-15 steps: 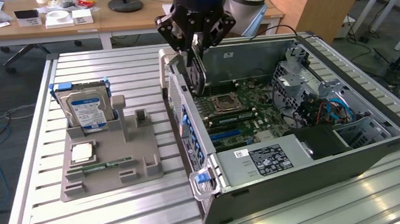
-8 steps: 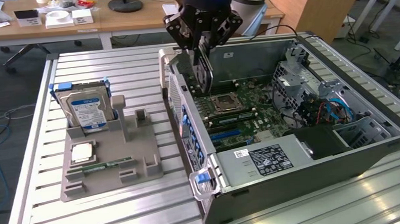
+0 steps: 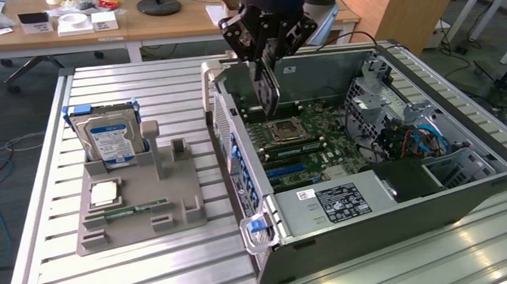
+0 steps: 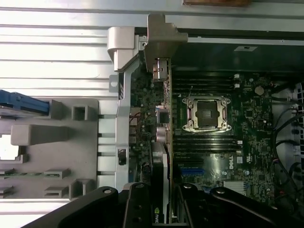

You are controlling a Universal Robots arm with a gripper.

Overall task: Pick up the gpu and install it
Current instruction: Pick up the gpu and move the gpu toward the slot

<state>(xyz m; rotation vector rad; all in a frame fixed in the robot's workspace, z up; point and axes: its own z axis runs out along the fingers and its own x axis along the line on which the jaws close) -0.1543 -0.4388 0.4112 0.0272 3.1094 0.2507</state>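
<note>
The gpu (image 3: 269, 83) is a thin dark card hanging on edge, long side roughly level, over the open computer case (image 3: 394, 213). My gripper (image 3: 269, 46) is shut on its upper edge. The card's lower edge hovers well above the motherboard (image 3: 322, 145), near the case's left wall and beside the CPU socket (image 3: 285, 131). In the wrist view the gpu (image 4: 160, 156) runs edge-on away from my gripper (image 4: 164, 211), with its silvery end bracket (image 4: 159, 42) at the far end by the case's rear edge. The CPU socket (image 4: 206, 111) lies just beside it.
A grey parts holder (image 3: 145, 214) sits on the slatted metal table (image 3: 148, 89) at the exterior view's left. It carries a silver hard drive (image 3: 112, 142), a CPU chip (image 3: 104, 193) and a green RAM stick (image 3: 136, 209). Drive cages and cables (image 3: 416, 135) fill the case's right side.
</note>
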